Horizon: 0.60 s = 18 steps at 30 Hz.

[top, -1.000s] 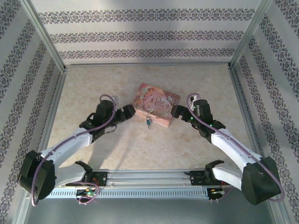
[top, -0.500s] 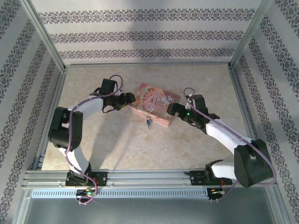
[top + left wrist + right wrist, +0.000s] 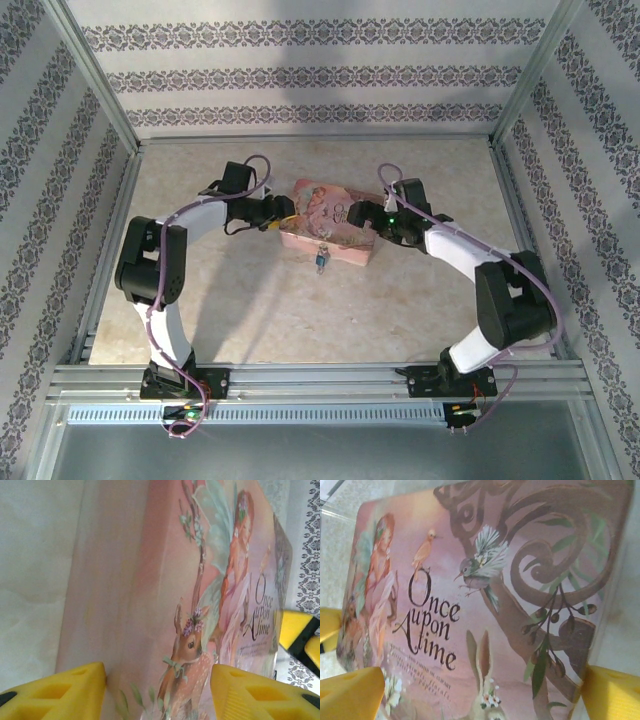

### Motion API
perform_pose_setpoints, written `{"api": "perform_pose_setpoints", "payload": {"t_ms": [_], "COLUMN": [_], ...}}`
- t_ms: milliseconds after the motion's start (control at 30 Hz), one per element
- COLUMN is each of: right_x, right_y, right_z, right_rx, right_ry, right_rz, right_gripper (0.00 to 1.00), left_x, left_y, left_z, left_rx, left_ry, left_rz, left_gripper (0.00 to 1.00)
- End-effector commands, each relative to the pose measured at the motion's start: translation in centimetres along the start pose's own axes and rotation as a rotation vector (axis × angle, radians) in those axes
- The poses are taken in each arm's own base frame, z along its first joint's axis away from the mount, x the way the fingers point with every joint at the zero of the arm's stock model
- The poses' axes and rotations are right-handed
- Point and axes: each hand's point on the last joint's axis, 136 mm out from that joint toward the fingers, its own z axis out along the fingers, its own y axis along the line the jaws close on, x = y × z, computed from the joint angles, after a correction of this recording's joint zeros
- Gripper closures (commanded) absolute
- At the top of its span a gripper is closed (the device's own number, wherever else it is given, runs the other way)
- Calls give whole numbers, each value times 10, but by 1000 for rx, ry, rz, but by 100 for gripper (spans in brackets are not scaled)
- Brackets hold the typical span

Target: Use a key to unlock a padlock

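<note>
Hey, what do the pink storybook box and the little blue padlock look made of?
Pink box: probably printed tin, satin; soft glare and rounded edges, though card is possible. Padlock: likely metal, blue-coated body, silvery shackle; too small to confirm.

Tin box on the tabletop, between the left end effector and right end effector; padlock against its near side, nearer than both.

You've got a beige marbled tabletop, boxed on three sides by white wall panels with dark floral bands. Aluminium posts at back corners, slotted metal rail along near edge. Even light, soft shadows.
</note>
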Motion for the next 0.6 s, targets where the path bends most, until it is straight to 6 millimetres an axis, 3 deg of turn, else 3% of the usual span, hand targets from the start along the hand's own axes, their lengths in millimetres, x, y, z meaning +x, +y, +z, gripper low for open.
{"api": "perform_pose_setpoints", "payload": {"t_ms": [0,167,267,433,567], "right_x": [-5,-19,-30,-43,-23], "right_y": [29,41,34,16,13], "right_z": [10,24,19,-23,-65], "right_rx": [-107,-140,-91,14,12], "right_ry": [39,39,-5,-129,-202], "right_rz": [-79,-125,-150,-185,-216], "right_gripper": [2,1,1,2,2], "left_x": [22,37,41,46,47], "left_y": [-23,-19,-19,-18,-16], "left_z": [-6,-13,-17,-19,-24], "left_rx": [79,58,60,71,50], "left_ry": [39,11,-4,-9,-34], "left_rz": [3,-19,-28,-43,-38], "left_gripper": [44,44,44,44,43]}}
